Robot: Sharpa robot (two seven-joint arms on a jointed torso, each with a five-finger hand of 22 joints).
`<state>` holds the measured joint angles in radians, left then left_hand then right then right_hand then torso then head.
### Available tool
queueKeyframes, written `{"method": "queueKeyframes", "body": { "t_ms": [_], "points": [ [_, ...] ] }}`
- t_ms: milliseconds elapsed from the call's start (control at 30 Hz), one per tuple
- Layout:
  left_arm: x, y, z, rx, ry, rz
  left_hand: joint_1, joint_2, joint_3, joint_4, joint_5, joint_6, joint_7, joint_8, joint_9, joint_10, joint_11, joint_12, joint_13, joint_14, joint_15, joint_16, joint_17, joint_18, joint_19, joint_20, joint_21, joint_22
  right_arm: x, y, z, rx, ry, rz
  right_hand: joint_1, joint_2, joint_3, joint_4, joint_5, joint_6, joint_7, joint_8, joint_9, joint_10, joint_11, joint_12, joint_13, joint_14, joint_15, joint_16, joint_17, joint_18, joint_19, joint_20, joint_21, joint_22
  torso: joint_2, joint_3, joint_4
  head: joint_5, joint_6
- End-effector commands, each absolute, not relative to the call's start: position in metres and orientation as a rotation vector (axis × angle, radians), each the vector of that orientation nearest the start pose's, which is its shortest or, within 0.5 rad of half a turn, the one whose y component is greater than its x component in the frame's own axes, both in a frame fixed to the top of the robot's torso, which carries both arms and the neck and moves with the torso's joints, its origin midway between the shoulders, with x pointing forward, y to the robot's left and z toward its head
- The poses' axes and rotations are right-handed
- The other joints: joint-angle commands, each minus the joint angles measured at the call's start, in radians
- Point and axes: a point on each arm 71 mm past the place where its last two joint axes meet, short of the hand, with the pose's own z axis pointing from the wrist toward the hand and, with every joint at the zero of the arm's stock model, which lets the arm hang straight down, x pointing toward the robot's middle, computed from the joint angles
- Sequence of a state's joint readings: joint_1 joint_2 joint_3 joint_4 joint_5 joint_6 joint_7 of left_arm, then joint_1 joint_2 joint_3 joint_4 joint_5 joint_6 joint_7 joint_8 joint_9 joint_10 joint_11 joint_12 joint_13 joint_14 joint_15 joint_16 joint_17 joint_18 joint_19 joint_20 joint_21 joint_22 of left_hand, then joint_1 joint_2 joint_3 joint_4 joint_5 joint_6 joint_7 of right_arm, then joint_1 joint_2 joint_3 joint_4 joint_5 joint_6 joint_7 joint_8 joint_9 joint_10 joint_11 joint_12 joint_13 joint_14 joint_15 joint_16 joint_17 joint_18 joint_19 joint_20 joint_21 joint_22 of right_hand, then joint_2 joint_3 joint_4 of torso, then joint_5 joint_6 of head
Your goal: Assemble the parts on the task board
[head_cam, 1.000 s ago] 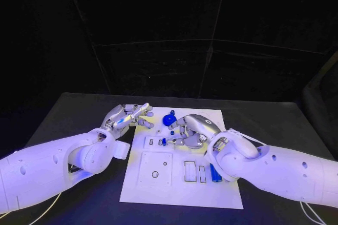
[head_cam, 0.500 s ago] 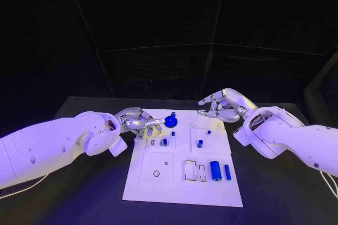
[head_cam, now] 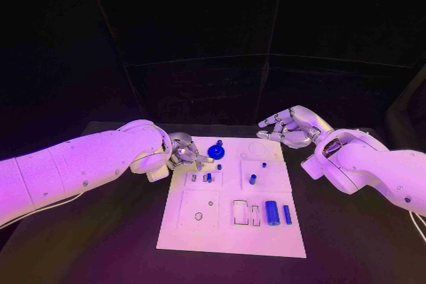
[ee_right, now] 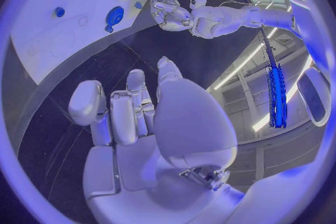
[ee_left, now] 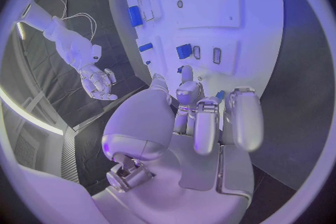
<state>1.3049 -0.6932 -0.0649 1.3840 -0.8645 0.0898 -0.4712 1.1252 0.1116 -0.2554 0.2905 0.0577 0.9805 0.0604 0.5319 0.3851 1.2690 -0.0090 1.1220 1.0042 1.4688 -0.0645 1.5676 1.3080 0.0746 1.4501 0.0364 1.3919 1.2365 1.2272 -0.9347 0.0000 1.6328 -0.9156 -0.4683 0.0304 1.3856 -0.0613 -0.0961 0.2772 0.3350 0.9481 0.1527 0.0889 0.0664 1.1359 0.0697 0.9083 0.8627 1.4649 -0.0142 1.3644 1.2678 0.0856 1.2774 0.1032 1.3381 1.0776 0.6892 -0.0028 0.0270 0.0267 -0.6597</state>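
The white task board (head_cam: pixel 233 231) lies mid-table. A round blue part (head_cam: pixel 216 151) stands near its far edge, with one small blue peg (head_cam: pixel 252 180) behind it, another in front, and a blue cylinder (head_cam: pixel 271 211) at the near right. My left hand (head_cam: pixel 184 151) sits at the board's far left corner. Its curled fingers (ee_left: pixel 210 117) hover near the round part's side, where a bit of blue (ee_left: pixel 220 94) shows at their tips; a grip is unclear. My right hand (head_cam: pixel 289 127) hovers past the board's far right corner, fingers (ee_right: pixel 126 109) apart and holding nothing.
Black table (head_cam: pixel 98 235) surrounds the board on all sides. A flat blue piece (ee_left: pixel 184 50) sits in a slot in the board's middle row, and a thin blue bar (head_cam: pixel 287 214) lies beside the cylinder. Open slots (head_cam: pixel 239 212) lie in the near half.
My right hand has lifted off the board's middle and drawn back to the far right corner. My left hand has closed its fingers and come in near the round blue part.
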Motion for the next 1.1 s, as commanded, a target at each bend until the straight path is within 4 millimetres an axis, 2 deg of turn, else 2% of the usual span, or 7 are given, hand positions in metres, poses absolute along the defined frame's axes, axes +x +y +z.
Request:
{"method": "queueKeyframes", "body": {
  "t_ms": [33,167,367,533,667,1100],
  "points": [
    [0.516,0.175,-0.194,-0.262,2.335,-0.431,-0.007,0.005,-0.011,0.0,-0.004,-0.012,0.0,0.02,0.02,0.012,-0.002,0.013,0.015,0.102,-0.008,0.003,0.263,-0.014,0.009,0.0,0.01,0.017,0.478,-0.22,-0.143,0.373,1.566,0.982,-0.006,0.005,-0.007,-0.001,0.004,-0.009,0.001,0.004,0.002,-0.009,-0.003,-0.008,-0.003,0.035,0.005,-0.008,-0.004,0.017,-0.008,-0.002,-0.006,-0.004,0.002,-0.0023,-0.0012,0.001,-0.002],
    [0.518,0.165,-0.195,-0.235,2.348,-0.414,-0.005,0.01,-0.017,0.0,-0.004,-0.019,-0.003,0.039,0.039,0.015,-0.004,0.022,0.025,0.102,-0.01,0.003,0.263,-0.016,0.013,-0.001,0.016,0.029,0.479,-0.219,-0.144,0.374,1.572,0.975,-0.006,0.005,-0.01,0.0,0.006,-0.008,0.001,0.005,0.002,-0.011,-0.003,-0.011,-0.007,0.034,0.005,-0.012,-0.009,0.019,-0.012,-0.002,-0.01,-0.012,0.003,-0.0012,-0.0012,0.003,-0.004],
    [0.52,0.154,-0.199,-0.196,2.378,-0.384,-0.002,0.013,-0.02,-0.001,-0.004,-0.024,-0.004,0.05,0.051,0.015,-0.005,0.026,0.029,0.102,-0.011,0.003,0.263,-0.017,0.015,-0.002,0.02,0.035,0.48,-0.217,-0.145,0.375,1.579,0.971,-0.004,0.007,-0.015,0.0,0.013,-0.008,0.0,0.006,0.002,-0.014,-0.004,-0.016,-0.014,0.032,0.004,-0.019,-0.017,0.02,-0.016,-0.003,-0.015,-0.02,0.003,-0.0031,0.0005,0.003,-0.008],
    [0.521,0.146,-0.201,-0.178,2.392,-0.368,-0.002,0.012,-0.024,-0.001,-0.004,-0.028,-0.004,0.055,0.058,0.015,-0.005,0.027,0.031,0.102,-0.011,0.003,0.263,-0.017,0.016,-0.002,0.021,0.038,0.481,-0.214,-0.145,0.376,1.583,0.969,-0.004,0.008,-0.017,0.001,0.017,-0.008,0.0,0.007,0.002,-0.015,-0.004,-0.018,-0.017,0.031,0.004,-0.023,-0.022,0.021,-0.019,-0.003,-0.019,-0.025,0.004,-0.003,-0.0002,0.006,-0.012],
    [0.521,0.144,-0.202,-0.165,2.403,-0.364,0.0,0.013,-0.024,-0.001,-0.004,-0.031,-0.004,0.058,0.062,0.013,-0.005,0.026,0.03,0.102,-0.011,0.003,0.263,-0.017,0.015,-0.002,0.019,0.035,0.481,-0.213,-0.146,0.376,1.586,0.969,-0.003,0.009,-0.019,0.001,0.019,-0.008,0.0,0.007,0.002,-0.016,-0.004,-0.019,-0.019,0.031,0.004,-0.026,-0.025,0.022,-0.022,-0.003,-0.022,-0.03,0.003,-0.0022,-0.0007,0.006,-0.013],
    [0.52,0.138,-0.203,-0.134,2.427,-0.361,0.03,0.023,-0.016,-0.007,0.0,-0.049,-0.004,0.076,0.087,0.01,-0.005,0.028,0.033,0.102,-0.011,0.003,0.263,-0.017,0.014,-0.002,0.019,0.036,0.482,-0.208,-0.147,0.369,1.598,0.975,0.0,0.012,-0.024,0.001,0.029,-0.009,-0.001,0.009,0.002,-0.015,-0.004,-0.019,-0.022,0.03,0.003,-0.033,-0.031,0.024,-0.027,-0.004,-0.029,-0.042,0.004,-0.0045,-0.0009,0.003,-0.019]
  ]
}}
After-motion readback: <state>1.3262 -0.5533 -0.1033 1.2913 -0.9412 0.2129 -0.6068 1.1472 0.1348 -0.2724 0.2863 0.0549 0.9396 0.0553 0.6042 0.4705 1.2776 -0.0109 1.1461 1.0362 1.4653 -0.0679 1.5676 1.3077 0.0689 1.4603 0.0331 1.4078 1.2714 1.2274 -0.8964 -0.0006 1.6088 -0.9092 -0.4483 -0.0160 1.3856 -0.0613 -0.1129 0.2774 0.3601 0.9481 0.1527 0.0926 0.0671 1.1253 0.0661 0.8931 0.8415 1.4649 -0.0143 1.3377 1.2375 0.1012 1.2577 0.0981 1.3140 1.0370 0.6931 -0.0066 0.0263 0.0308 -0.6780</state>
